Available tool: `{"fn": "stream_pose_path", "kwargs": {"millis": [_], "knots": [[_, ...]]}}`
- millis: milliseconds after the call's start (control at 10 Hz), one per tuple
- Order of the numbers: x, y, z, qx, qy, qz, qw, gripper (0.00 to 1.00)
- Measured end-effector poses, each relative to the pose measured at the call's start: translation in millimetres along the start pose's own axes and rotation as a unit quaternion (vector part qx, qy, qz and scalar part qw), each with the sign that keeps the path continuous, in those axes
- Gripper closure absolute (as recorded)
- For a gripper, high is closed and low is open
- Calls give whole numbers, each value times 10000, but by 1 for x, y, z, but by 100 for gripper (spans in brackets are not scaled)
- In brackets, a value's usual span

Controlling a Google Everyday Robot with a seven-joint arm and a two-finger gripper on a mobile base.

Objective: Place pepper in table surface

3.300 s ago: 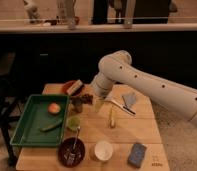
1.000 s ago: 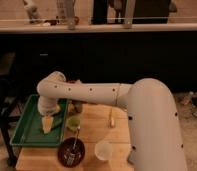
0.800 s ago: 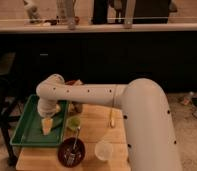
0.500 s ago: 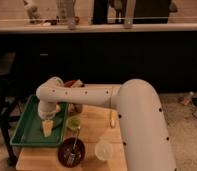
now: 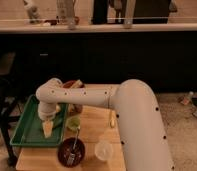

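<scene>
The white robot arm reaches in from the right, and its gripper [image 5: 47, 128] hangs low inside the green rectangular plastic tray [image 5: 23, 125], pale fingers spread apart and holding nothing. The slim dark-green pepper [image 5: 56, 122] lies in that tray just beside the fingers, mostly hidden, not yet on the light tan wooden table surface [image 5: 94, 126]. The small round light-green cup [image 5: 73, 123] stands just right of the tray.

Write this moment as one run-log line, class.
gripper: open, pointing down in green tray | pepper: not seen on table surface | held: nothing seen
</scene>
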Motion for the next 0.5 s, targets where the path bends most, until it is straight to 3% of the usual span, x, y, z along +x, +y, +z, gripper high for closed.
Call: {"fn": "stream_pose_path", "kwargs": {"millis": [500], "knots": [[-1,0,0,3,-2,-6,10000,20]]}}
